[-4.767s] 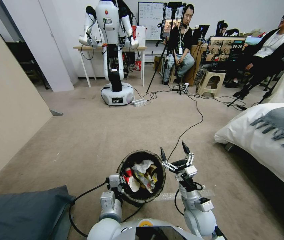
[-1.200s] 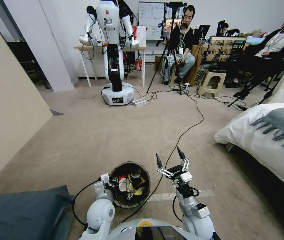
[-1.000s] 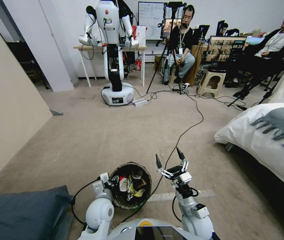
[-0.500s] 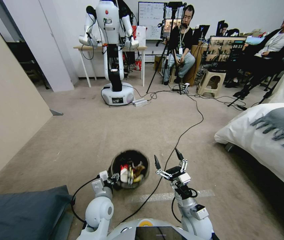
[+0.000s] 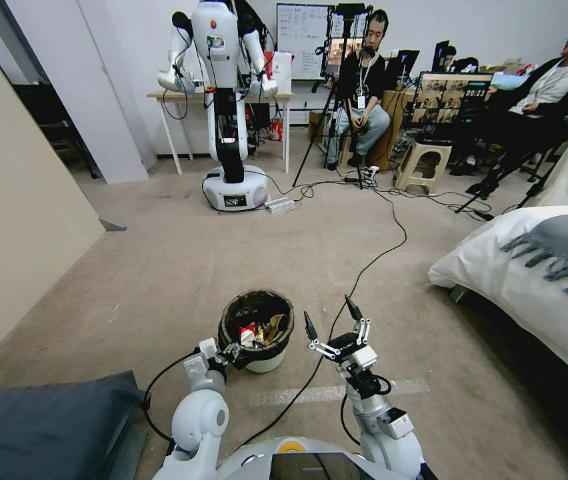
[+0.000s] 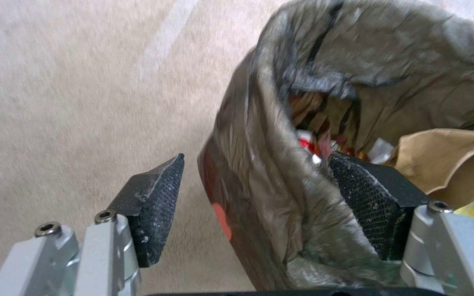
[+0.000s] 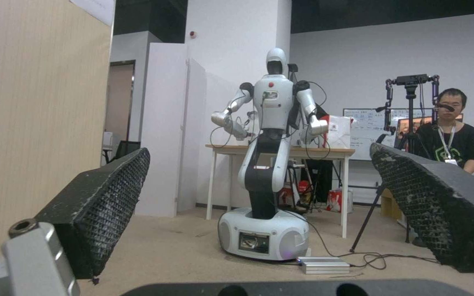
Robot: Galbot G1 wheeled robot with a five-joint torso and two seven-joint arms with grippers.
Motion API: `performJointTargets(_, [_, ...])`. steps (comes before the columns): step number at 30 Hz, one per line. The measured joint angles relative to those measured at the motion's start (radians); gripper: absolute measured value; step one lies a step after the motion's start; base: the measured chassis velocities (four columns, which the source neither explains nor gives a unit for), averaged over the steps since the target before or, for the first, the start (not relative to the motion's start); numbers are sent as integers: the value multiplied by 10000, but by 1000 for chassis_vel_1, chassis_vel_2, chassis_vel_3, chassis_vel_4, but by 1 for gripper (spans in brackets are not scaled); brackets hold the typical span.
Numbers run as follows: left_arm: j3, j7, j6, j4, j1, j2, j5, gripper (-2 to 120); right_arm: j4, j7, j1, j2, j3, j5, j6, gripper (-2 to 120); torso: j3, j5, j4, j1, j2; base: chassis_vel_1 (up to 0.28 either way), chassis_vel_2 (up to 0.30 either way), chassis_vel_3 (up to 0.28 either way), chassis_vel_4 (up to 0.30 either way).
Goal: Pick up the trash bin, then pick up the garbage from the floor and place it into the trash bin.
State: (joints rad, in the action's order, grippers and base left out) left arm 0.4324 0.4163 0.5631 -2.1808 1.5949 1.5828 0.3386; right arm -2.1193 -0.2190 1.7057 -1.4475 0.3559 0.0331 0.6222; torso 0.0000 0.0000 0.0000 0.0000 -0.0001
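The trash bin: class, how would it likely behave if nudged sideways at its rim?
The trash bin probably tips easily: narrow base, wrappers inside look light. Its crinkled liner would likely slip or bunch between the left gripper pads, which stand apart astride the rim.

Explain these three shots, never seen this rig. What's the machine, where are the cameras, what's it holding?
It is a wheeled robot with two arms and three cameras. The wide shot comes from its head, looking down at the carpet floor. The other two come from a camera on each wrist, looking out between the gripper fingers. The trash bin, a white bucket with a black liner, stands on the floor. The garbage is inside it: wrappers and a tan paper bag. The left gripper straddles the bin's rim, one pad inside, one outside and not touching, so it is open. The right gripper hangs open and empty beside the bin, facing another robot across the room.
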Motion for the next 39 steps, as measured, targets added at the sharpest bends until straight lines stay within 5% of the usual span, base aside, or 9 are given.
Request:
performJointTargets(5, [-198, -345, -834, -552, 380, -109, -1294, 83, 21, 177, 3, -49, -44, -19, -3, 100, 0, 0, 0, 0, 0, 0, 0, 0, 0])
performJointTargets(16, [-854, -2303, -4959, -1459, 1919, -544, -5736, 99, -336, 2279, 320, -249, -7, -626, -1026, 100, -1, 1, 1, 0, 0, 0, 0, 0, 0])
performJointTargets(19, [-987, -2440, -5676, -1378, 2007, -492, -6044, 100, -438, 2703, 387, -335, -6, -775, -1416, 100, -1, -1, -1, 0, 1, 0, 0, 0, 0])
performJointTargets(23, [-972, -2522, -6268, -1224, 1987, -438, -6418, 100, -465, 2835, 413, -402, -5, -838, -1561, 100, -1, 0, 0, 0, 1, 0, 0, 0, 0])
performJointTargets(39, [-851, -2486, -6580, -946, 1895, -372, -6643, 100, -354, 2791, 371, -612, 103, -924, -1560, 100, -1, 0, 0, 0, 1, 0, 0, 0, 0])
